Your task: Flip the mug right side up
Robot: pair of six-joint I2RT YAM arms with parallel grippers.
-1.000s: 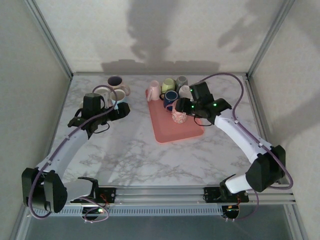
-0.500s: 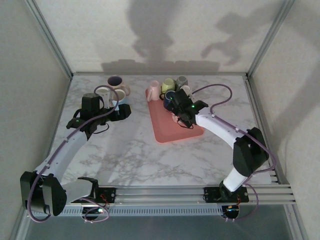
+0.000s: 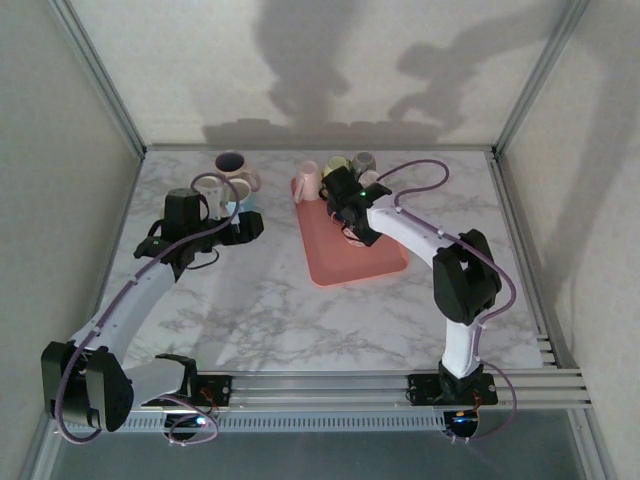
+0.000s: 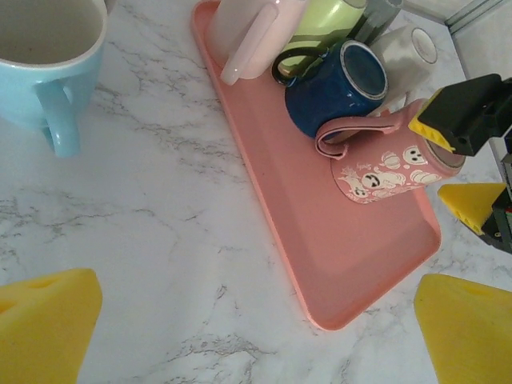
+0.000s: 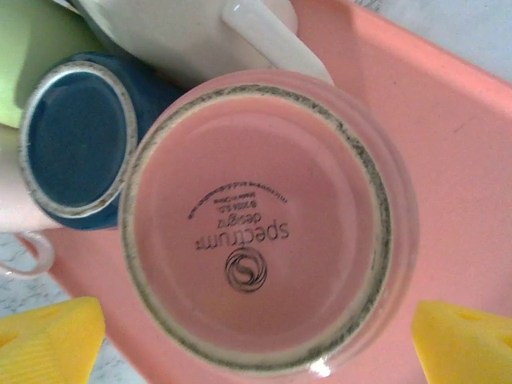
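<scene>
Right wrist view: looking straight down on the upturned base of the pink mug [image 5: 260, 224], inverted on the tray [image 5: 448, 120], axis in line with the right gripper [image 5: 256, 340], pads [image 5: 48, 340] spread wide either side; left gripper [image 4: 256, 336] likewise spread, farther off

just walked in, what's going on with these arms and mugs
The right gripper, open, is lined up on the base of a pink patterned ceramic mug sitting among other mugs on a pink plastic tray, fingers either side but not gripping. The left gripper, also open, hovers over the white marble table near a light blue mug. The pink mug is not yet right side up.
</scene>
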